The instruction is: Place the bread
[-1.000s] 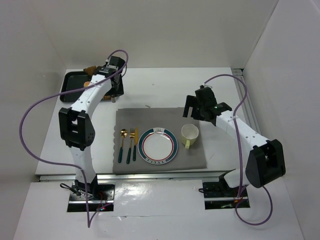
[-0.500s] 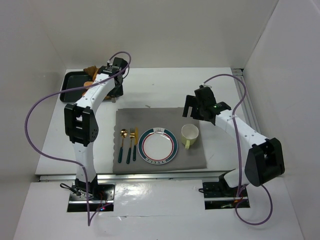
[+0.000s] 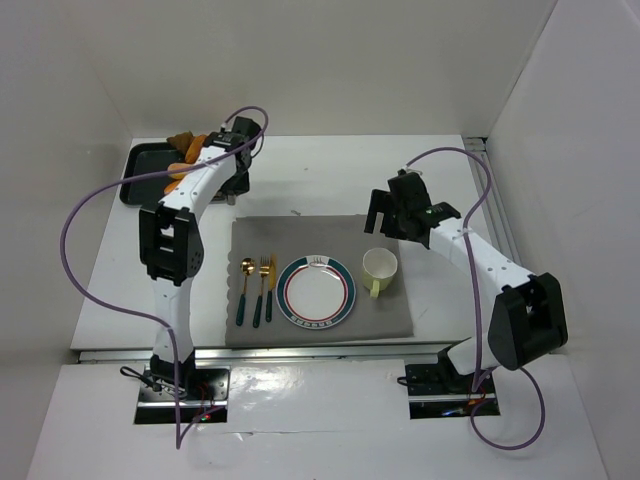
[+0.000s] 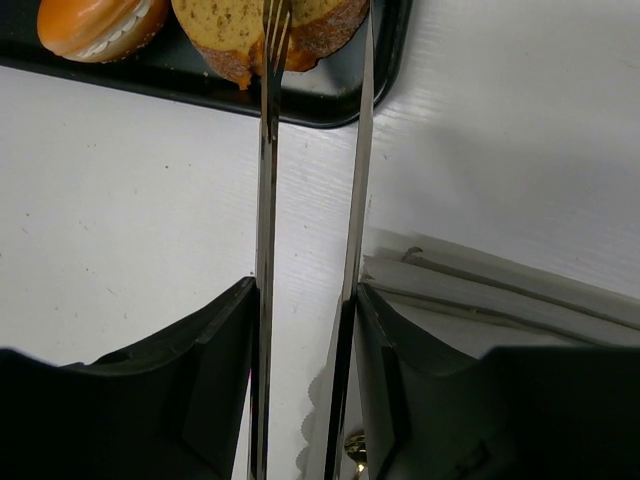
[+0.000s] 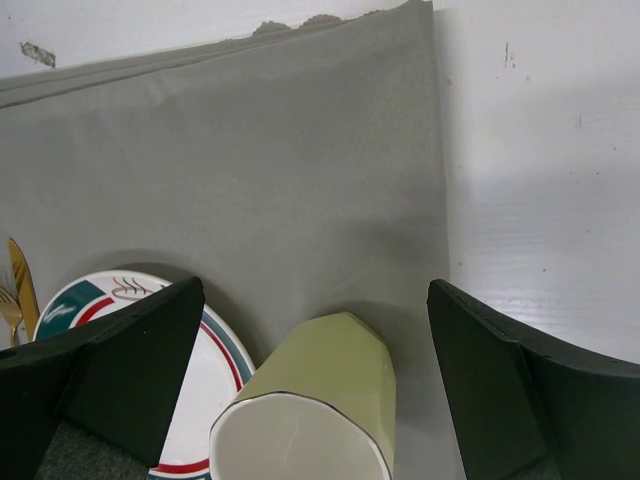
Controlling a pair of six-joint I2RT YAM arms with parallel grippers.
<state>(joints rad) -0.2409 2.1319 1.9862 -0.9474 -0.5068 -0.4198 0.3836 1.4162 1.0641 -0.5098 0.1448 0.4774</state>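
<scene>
A toasted bread slice [image 4: 300, 25] lies in the black tray [image 4: 330, 105] at the top of the left wrist view, partly cut off by the frame edge. My left gripper [image 4: 305, 290] [image 3: 232, 180] is shut on metal tongs [image 4: 265, 200]. One tong blade reaches over the middle of the slice, the other to its right edge. The striped plate [image 3: 345, 290] sits bare on the grey placemat [image 3: 400, 310] and also shows in the right wrist view [image 5: 215, 340]. My right gripper [image 5: 315, 300] [image 3: 385, 215] is open and empty above a pale green cup [image 5: 330, 390].
An orange glossy bun [image 4: 95, 25] lies in the tray left of the slice. The tray [image 3: 140, 170] stands at the back left. A gold spoon, fork and knife [image 3: 257, 290] lie left of the plate. The cup [image 3: 379, 266] stands right of it.
My left arm's elbow has swung up and to the right, with the wrist staying by the tray's right end. The right arm has not moved.
</scene>
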